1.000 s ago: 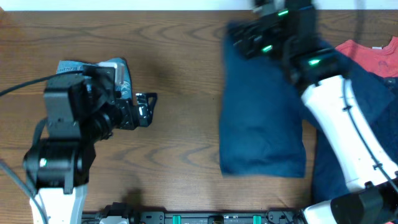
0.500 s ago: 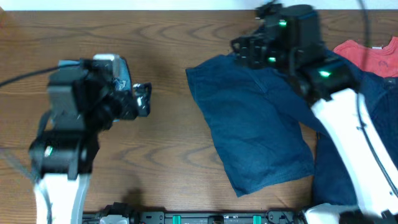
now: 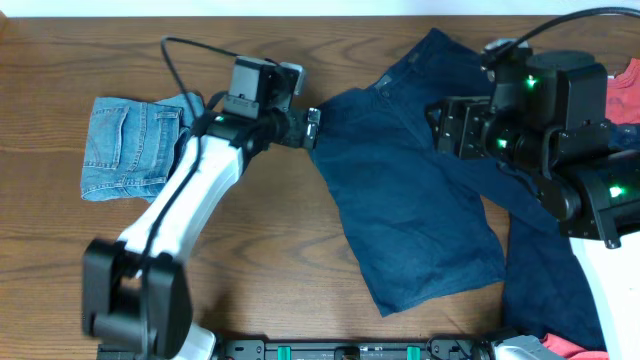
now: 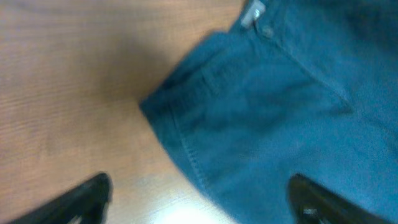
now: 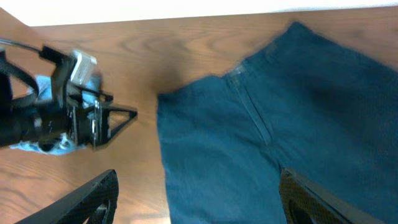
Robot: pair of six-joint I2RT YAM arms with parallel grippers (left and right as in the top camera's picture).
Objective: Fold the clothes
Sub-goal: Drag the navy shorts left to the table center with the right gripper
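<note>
My left gripper (image 3: 313, 126) hangs near the waist corner of the dark navy-blue cotton shorts (image 3: 420, 200). Its fingers are spread wide with the corner still below and ahead of them, and nothing is pinched yet. My right gripper (image 5: 199, 177) hangs above the upper part of the shorts, equally spread and empty. I judge both are placed there so I can take the waist end and square the garment for folding.

The shorts lie flat at the middle of the brown wooden table (image 3: 260, 260) — waistband and button toward the far edge, leg hem toward the near edge. Their long axis slants from far-left to near-right. The folded light-blue denim shorts (image 3: 125, 145) rest well apart on the left, and the coral-red shirt (image 3: 625, 90) shows at the right edge.
</note>
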